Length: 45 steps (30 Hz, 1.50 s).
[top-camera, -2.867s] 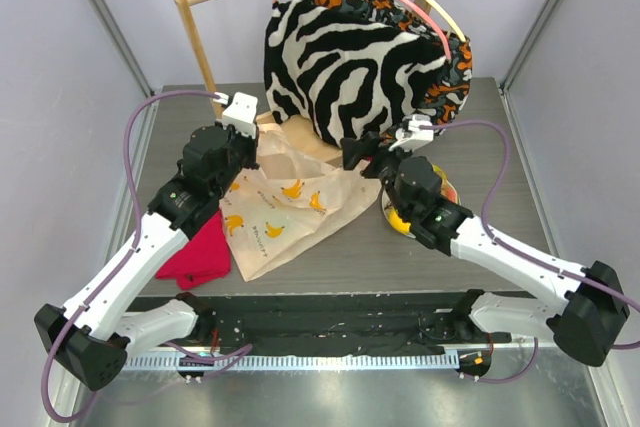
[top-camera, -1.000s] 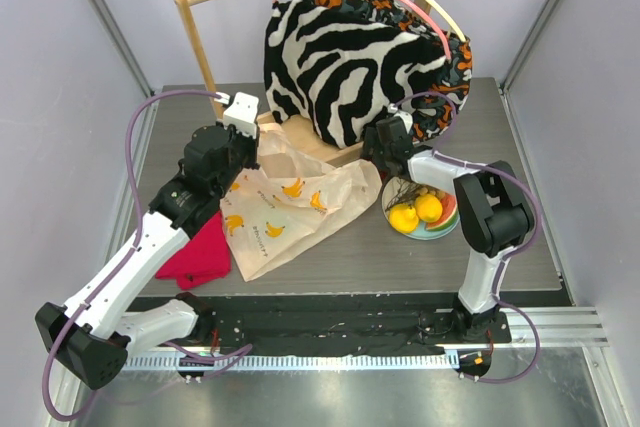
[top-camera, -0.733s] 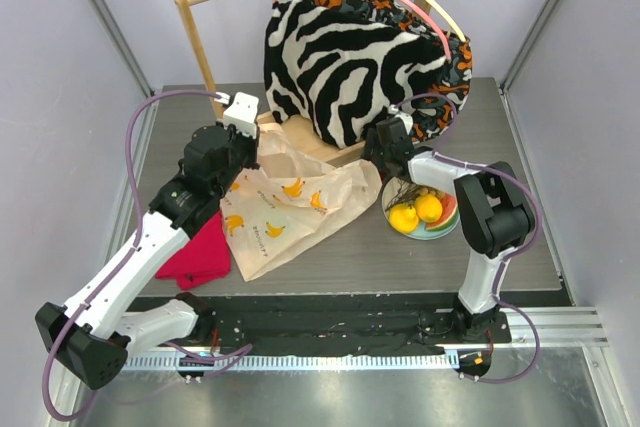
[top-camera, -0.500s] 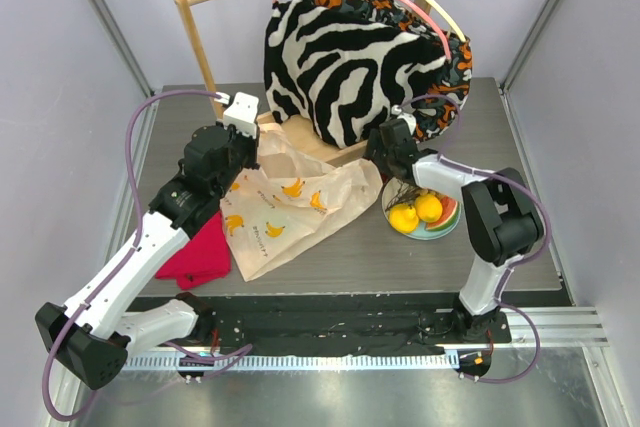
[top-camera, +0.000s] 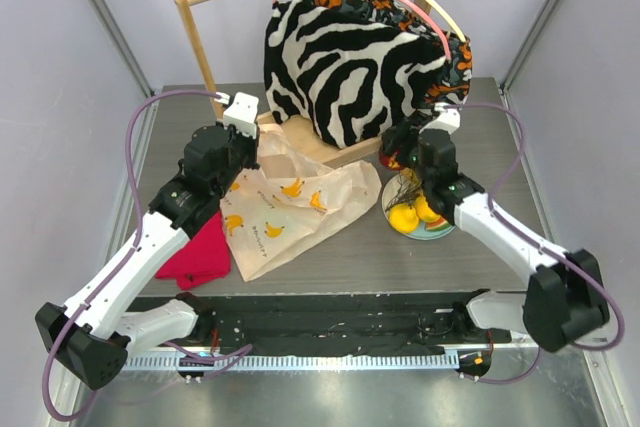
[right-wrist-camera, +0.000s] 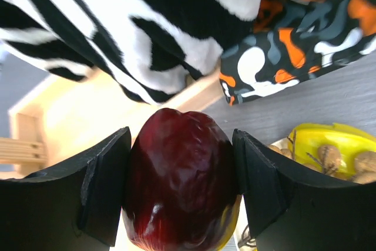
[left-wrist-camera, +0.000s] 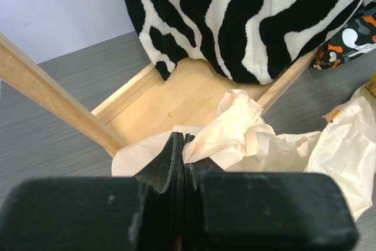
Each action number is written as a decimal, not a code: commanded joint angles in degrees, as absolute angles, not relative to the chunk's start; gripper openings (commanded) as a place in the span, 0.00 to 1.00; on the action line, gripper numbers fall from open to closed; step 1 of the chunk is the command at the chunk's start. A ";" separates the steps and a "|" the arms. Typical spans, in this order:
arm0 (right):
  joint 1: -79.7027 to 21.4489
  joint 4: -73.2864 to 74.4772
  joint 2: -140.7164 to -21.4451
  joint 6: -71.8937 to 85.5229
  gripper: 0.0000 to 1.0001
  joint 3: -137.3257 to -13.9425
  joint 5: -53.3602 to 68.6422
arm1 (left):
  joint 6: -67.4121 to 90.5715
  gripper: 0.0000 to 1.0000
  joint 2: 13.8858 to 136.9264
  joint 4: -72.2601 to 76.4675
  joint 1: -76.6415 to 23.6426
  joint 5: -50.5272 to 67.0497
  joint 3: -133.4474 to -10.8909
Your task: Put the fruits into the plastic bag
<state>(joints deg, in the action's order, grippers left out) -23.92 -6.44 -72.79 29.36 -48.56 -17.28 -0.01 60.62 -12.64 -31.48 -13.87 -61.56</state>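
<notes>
— Two grips, then?
— Yes. Right fingers [right-wrist-camera: 104,187] clamp the dark red apple [right-wrist-camera: 179,180] by the plate's [top-camera: 430,234] far edge. Left fingers [left-wrist-camera: 168,166] pinched tight on the plastic bag [top-camera: 290,209], lying left of the plate.

The left gripper [top-camera: 252,140] sits at the far edge of the banana-printed plastic bag [top-camera: 290,202], the right gripper [top-camera: 396,154] hanging between zebra-striped garment [top-camera: 340,57] and fruit plate [top-camera: 418,236]

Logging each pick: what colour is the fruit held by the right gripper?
Dark red, the apple clamped in the right gripper; clearest in the right wrist view.
</notes>
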 commanded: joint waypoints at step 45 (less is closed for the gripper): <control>-47.19 -11.86 -103.00 19.69 0.01 -81.04 4.49 | 0.70 0.00 58.89 -9.84 -31.38 -12.04 -62.84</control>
